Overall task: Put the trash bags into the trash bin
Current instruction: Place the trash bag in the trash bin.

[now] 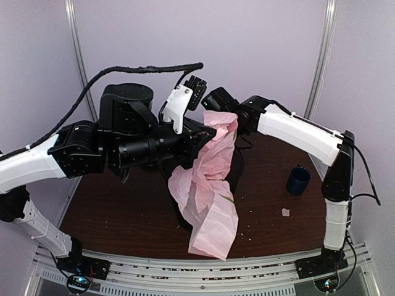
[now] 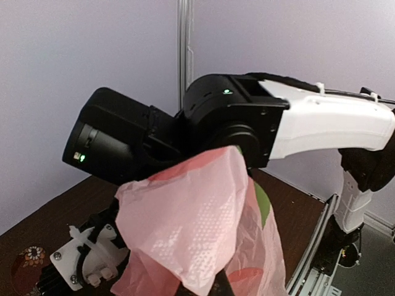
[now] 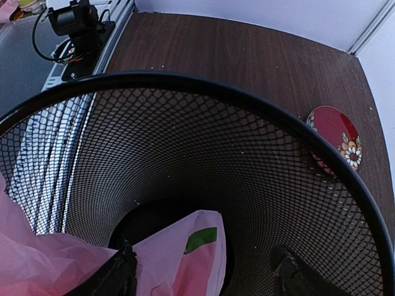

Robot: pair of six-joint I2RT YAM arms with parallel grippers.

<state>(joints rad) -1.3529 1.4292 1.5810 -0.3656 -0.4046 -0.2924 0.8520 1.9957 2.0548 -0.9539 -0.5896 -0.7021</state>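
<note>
The pale-pink trash bag (image 1: pixel 210 185) hangs from my left gripper (image 1: pixel 200 139) down to the table's front edge. In the left wrist view the bag (image 2: pixel 191 222) covers the left gripper (image 2: pixel 210 283); only two dark fingertips show under it. The black mesh trash bin (image 1: pixel 236 166) stands behind the bag, mostly hidden. My right gripper (image 1: pixel 217 102) is above the bin's mouth. In the right wrist view the right gripper (image 3: pixel 205 274) is open over the bin's rim (image 3: pixel 247 102), and a fold of the bag (image 3: pixel 185 259) lies inside beside the left finger (image 3: pixel 120 274).
A dark-blue mug (image 1: pixel 298 180) stands at the right of the table, with a small pale scrap (image 1: pixel 286 212) in front of it. A red flowered coaster (image 3: pixel 336 135) lies on the table beyond the bin. The two arms are close together above the bin.
</note>
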